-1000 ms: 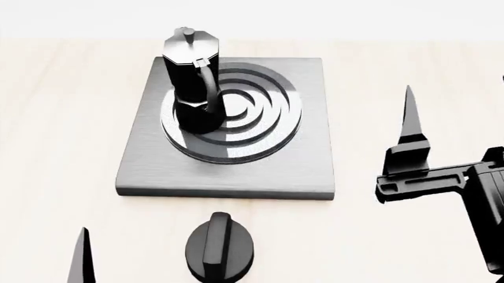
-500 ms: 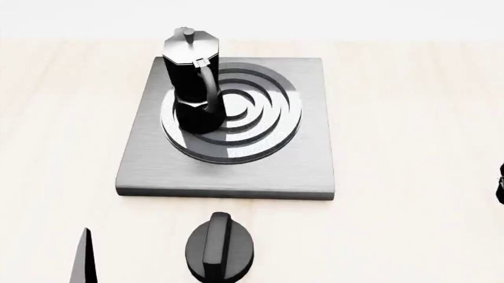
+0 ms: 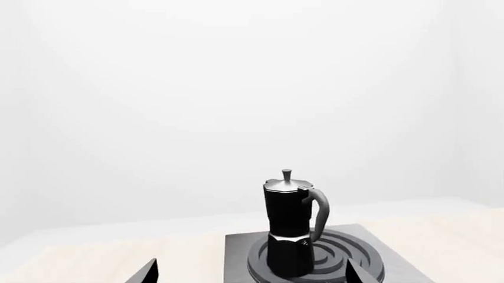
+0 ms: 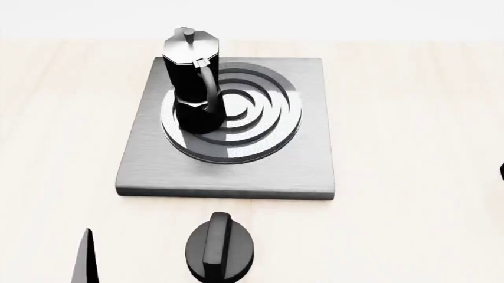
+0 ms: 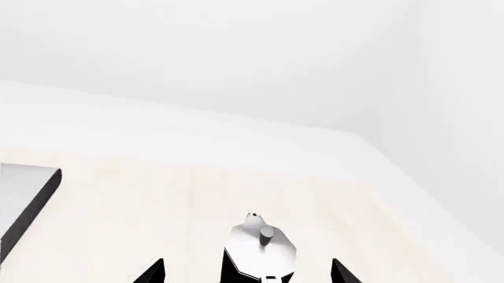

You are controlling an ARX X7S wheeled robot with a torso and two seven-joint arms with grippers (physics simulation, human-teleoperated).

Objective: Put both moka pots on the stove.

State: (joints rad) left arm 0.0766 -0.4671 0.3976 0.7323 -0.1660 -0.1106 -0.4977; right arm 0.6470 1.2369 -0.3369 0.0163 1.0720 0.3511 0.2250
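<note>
The second moka pot (image 5: pixel 262 250) stands upright directly ahead of the right gripper (image 5: pixel 248 272), seemingly between its spread, empty fingers, well right of the stove (image 4: pixel 307 153).

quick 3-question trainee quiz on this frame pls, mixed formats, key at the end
1. True or false: a moka pot stands upright on the stove.
2. Multiple choice: in the head view, the round black knob sits A) on the burner rings, B) on the table in front of the stove's near edge, C) behind the stove.
3. Fill in: in the right wrist view, the silver lid seen between the right pincer fingertips belongs to the second ____.

Key: 1 true; 2 B; 3 moka pot. That pot is off the stove, out of the head view.
</note>
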